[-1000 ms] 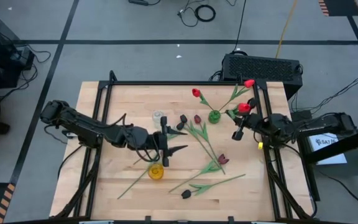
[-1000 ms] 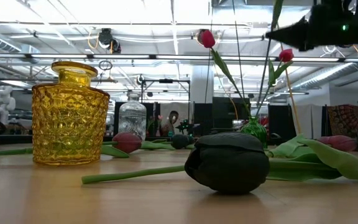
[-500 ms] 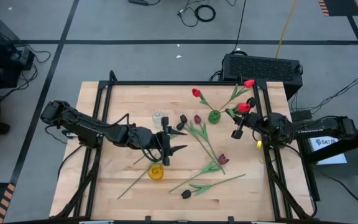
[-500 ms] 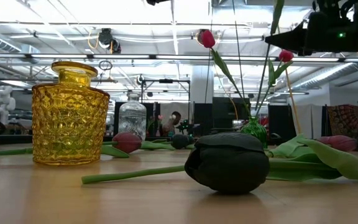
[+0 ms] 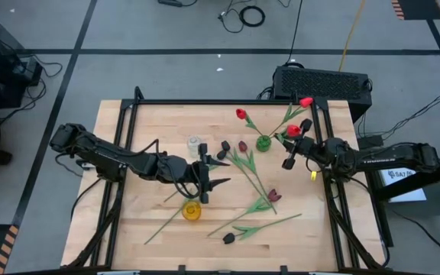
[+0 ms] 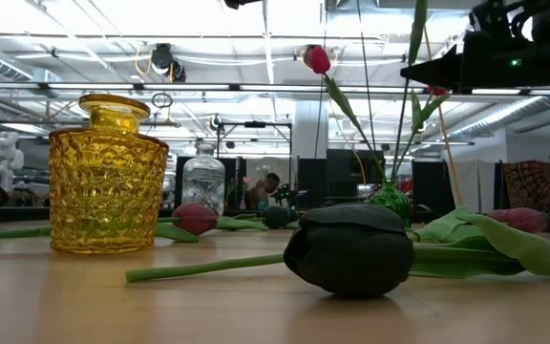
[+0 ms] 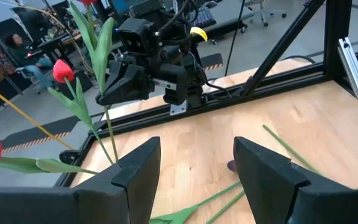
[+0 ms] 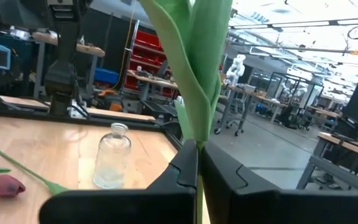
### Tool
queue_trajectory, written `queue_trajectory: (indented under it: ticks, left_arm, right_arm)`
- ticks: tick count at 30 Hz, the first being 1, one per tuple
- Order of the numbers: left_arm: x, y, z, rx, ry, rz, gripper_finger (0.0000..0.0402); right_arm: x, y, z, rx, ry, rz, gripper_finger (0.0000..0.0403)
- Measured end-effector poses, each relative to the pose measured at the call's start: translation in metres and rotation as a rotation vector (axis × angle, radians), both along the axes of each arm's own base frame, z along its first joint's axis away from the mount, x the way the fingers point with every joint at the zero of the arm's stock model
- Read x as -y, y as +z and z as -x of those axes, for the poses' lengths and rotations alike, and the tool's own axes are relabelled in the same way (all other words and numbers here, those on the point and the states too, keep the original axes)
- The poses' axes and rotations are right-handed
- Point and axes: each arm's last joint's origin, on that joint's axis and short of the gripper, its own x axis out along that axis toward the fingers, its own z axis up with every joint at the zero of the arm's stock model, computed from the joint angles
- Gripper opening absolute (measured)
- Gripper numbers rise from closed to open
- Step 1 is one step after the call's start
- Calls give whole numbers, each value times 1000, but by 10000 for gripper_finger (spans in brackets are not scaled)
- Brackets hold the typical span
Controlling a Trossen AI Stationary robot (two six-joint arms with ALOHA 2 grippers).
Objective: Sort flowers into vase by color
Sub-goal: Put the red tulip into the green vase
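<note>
The green vase [image 5: 263, 143] holds red tulips [image 5: 241, 114] [image 5: 305, 101]. My right gripper [image 5: 289, 160] hovers at the table's right side, shut on a third red tulip [image 5: 292, 131], high above the table in the low view [image 6: 411, 70]. My left gripper [image 5: 214, 187] is open over the table's middle, just beyond the yellow vase [image 5: 192, 211]. A clear vase [image 5: 194, 143] stands farther back. Maroon and near-black tulips [image 5: 273, 195] [image 5: 228, 238] lie flat on the wood, stems spread. My right gripper pinches the red tulip's stem and leaf [image 8: 197, 134] between its two fingers, which come in level from the table's right and lie across the stem. The tulip stands nearly upright, its head above the fingers. Its lower stem [image 7: 109, 134] runs down toward the green vase; the end is hidden.
A near-black tulip head [image 6: 349, 247] lies close to the near edge, with green leaves [image 6: 504, 244] beside it. More dark heads [image 5: 224, 147] [image 5: 243, 146] lie between the clear and green vases. A black frame rail [image 5: 317, 122] runs along the right edge.
My right gripper has shifted a little toward the table's left, carrying the red tulip with it; the tulip's head now stands closer to the green vase. The gripper has stayed shut on the stem.
</note>
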Motion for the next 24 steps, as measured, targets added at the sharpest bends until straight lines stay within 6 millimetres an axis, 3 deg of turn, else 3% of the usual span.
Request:
queue_trajectory:
  ticks: [24]
  left_arm:
    - [0, 0, 0, -1, 0, 0, 210]
  right_arm:
    - [7, -9, -8, -48, -21, -46, 2]
